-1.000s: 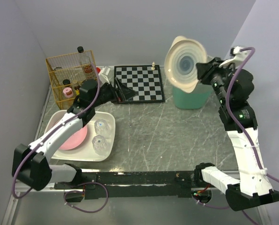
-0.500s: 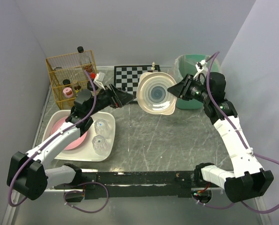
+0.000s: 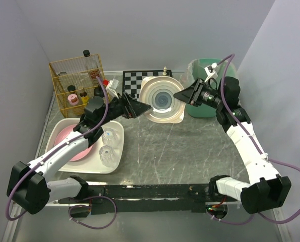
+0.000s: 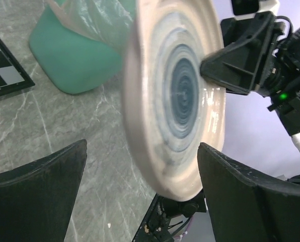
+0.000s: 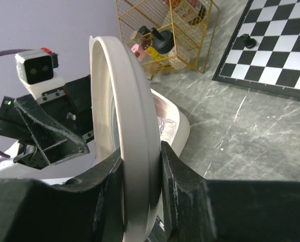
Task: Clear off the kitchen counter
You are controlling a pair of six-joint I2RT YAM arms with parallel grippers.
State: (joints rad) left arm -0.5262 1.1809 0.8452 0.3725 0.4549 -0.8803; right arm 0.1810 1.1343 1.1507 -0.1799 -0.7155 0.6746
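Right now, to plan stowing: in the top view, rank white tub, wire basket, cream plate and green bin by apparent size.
1. white tub
2. wire basket
3. cream plate and green bin, unranked: the plate is held nearer the camera, and the right arm hides part of the bin.

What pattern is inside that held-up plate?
Cream plate with blue-grey concentric rings; left wrist view shows it best.

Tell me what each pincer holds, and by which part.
The right pincer grips the cream plate by its rim, holding it face up. The left pincer is open, its fingers on either side of the plate, gripping nothing.
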